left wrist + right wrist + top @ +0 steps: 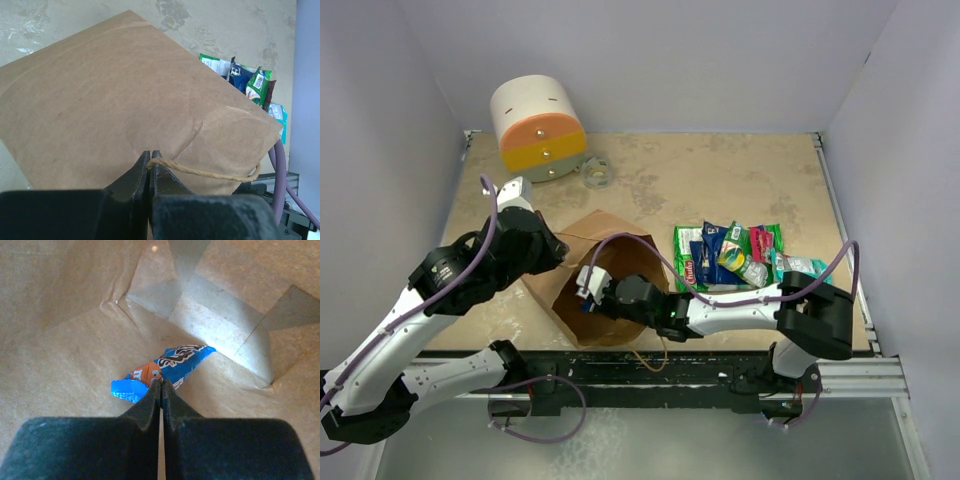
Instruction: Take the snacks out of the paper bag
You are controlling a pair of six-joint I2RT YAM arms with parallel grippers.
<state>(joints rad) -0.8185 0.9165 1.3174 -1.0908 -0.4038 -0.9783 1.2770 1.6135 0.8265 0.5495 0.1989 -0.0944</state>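
Note:
The brown paper bag (582,236) stands in front of the arms with its mouth open. My left gripper (558,248) is shut on its twisted paper handle (210,173), pinched at the fingertips in the left wrist view (150,154), with the bag's side (110,90) beyond. My right gripper (592,300) reaches down inside the bag. In the right wrist view it (161,382) is shut on the edge of a blue snack packet (182,360) with an orange figure, lying on the bag's floor (65,370). Several green, blue and red snack packets (735,255) lie on the table right of the bag.
A white, orange and yellow cylinder (535,125) lies at the back left, with a small clear ring (597,172) beside it. The enclosure walls rise at left, back and right. The pile of packets also shows in the left wrist view (250,80).

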